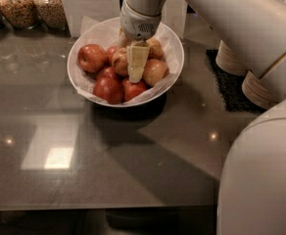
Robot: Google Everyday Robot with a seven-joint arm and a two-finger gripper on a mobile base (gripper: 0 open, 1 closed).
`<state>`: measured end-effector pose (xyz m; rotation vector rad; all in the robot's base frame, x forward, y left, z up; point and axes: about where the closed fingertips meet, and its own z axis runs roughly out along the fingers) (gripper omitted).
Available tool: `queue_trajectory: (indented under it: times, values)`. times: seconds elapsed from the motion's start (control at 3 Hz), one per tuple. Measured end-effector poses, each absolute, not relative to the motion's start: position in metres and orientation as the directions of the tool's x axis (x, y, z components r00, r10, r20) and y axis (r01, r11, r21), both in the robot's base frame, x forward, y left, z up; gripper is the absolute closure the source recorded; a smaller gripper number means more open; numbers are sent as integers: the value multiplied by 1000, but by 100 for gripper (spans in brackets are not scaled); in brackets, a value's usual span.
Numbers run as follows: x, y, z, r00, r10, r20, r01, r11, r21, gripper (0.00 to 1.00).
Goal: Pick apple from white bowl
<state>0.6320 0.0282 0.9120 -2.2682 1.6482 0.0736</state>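
Materials and finish
Glossy polished counter (pixel 133 170); white bowl (pixel 70 65) lined with crinkled paper (pixel 103 32); matt plastic hand (pixel 136 65) down inside it.

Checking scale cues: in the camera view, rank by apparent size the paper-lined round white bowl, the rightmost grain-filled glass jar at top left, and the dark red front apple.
1. The white bowl, with the gripper inside it.
2. The glass jar, cropped and farther back, so unsure.
3. The dark red front apple.

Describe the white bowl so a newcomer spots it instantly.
On the dark countertop, look toward the back, below the robot's arm. The white bowl sits there, with the gripper lowered among its apples. Unlike the stacked beige bowls at right, it is wide, paper-lined and holds fruit.
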Motion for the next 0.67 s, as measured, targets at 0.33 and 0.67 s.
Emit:
queue_trajectory:
  times: [0.33,0.67]
  values:
    - [632,28,912,327,-915,-235,-932,-273,-237,66]
    - [632,28,912,328,-915,-235,-932,-273,-237,89]
